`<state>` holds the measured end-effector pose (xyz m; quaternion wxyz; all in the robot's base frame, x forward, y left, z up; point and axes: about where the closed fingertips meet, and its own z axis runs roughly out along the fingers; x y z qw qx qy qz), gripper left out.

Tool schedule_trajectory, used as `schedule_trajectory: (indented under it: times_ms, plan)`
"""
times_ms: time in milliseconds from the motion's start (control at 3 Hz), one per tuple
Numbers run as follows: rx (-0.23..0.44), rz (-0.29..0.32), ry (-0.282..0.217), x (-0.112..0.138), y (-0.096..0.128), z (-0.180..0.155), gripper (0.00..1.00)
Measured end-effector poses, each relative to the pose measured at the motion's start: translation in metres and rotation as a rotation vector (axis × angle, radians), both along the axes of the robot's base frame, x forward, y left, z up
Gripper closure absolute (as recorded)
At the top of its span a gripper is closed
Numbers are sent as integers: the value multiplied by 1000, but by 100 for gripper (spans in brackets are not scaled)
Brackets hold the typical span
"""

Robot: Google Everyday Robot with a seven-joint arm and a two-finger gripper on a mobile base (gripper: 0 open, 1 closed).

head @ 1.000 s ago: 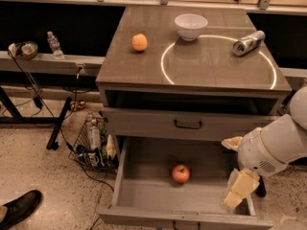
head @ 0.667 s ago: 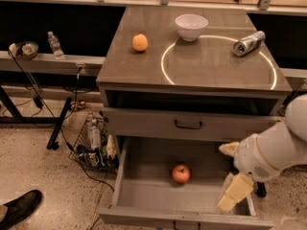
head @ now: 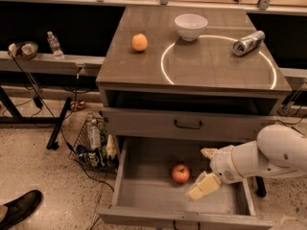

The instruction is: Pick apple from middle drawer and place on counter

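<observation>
Here the apple [head: 181, 173] lies just at nine o'clock from the gripper [head: 198, 173], its fingers apparently spread wide, inside the open drawer [head: 144, 188].

Orange [head: 139, 42], white bowl [head: 191, 26] and toppled can [head: 248, 42] lie apart; water bottle [head: 54, 45] stands left.

My gripper [head: 206, 170] hangs over the drawer [head: 144, 186] at lower right, fingers apart; the lower finger [head: 203, 186] is smeared with blur; my arm [head: 268, 157] runs off the right edge and covers the drawer's right wall; a shoe [head: 21, 210] at lower left is cropped by the edge.
</observation>
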<state>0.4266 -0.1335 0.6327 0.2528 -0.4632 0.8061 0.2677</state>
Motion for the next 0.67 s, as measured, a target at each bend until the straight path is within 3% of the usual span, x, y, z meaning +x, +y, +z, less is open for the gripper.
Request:
schedule_trajectory:
  times_ms: [667]
  plan:
    - [160, -81, -10, 72, 21, -106, 0]
